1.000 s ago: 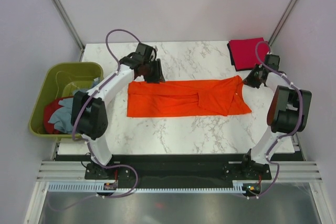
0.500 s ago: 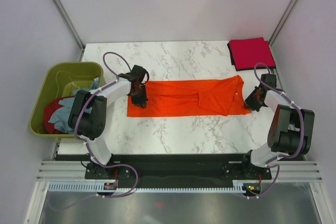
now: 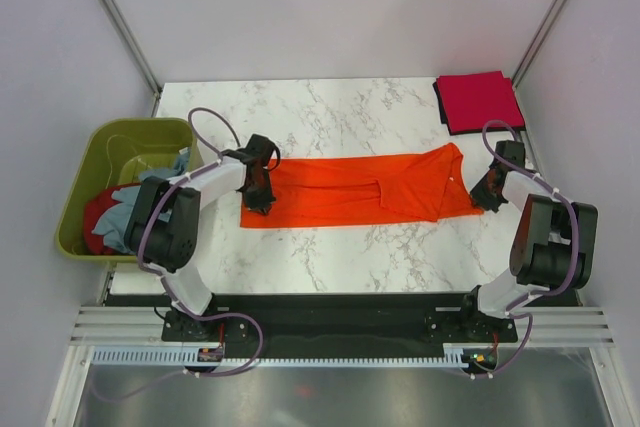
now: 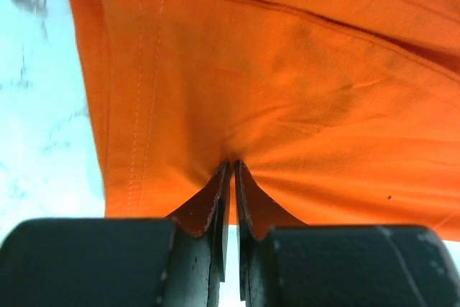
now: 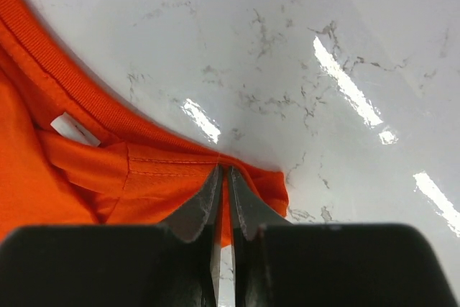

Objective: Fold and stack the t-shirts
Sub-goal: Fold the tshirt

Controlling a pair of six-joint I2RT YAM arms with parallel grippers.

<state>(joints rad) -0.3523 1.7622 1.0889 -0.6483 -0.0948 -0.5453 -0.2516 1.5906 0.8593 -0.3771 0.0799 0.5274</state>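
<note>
Left pincer (image 4: 231,167) is closed narrow on the bright orange fabric t-shirt (image 3: 360,187) near its left end; right pincer (image 5: 223,170) is pinched on its collar-side corner at the right end. That shirt is spread across the middle of the white marble table (image 3: 340,107). A folded crimson red t-shirt (image 3: 478,102) is laid at the far right corner; an olive-green plastic tub (image 3: 120,147) is set off the left edge.

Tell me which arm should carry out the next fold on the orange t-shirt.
Left, probably. The left gripper pinches the orange t-shirt at its hem end; the right gripper pins the collar end, nearer the folded red t-shirt, so carrying the hem over suits stacking.
</note>
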